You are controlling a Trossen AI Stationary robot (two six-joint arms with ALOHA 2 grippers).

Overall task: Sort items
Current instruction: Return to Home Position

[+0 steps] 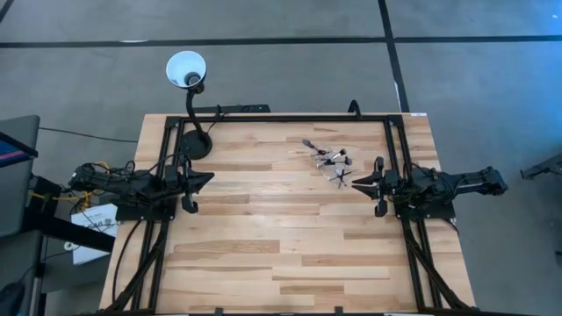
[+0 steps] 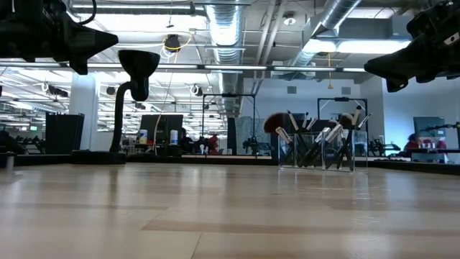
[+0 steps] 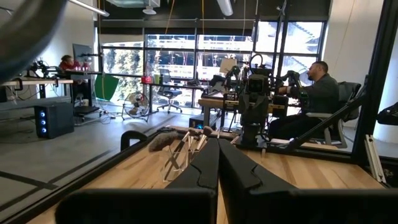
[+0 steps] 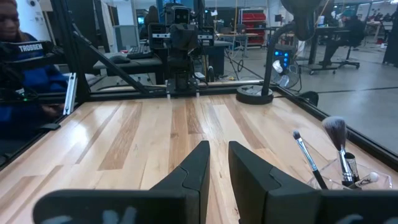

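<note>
high view: left hand (image 1: 207,180), right hand (image 1: 358,184) well apart near opposite table (image 1: 263,237) edges.

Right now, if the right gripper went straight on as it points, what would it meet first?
Probably the left gripper, facing the right gripper across bare table; the brush holder sits off that line.
</note>
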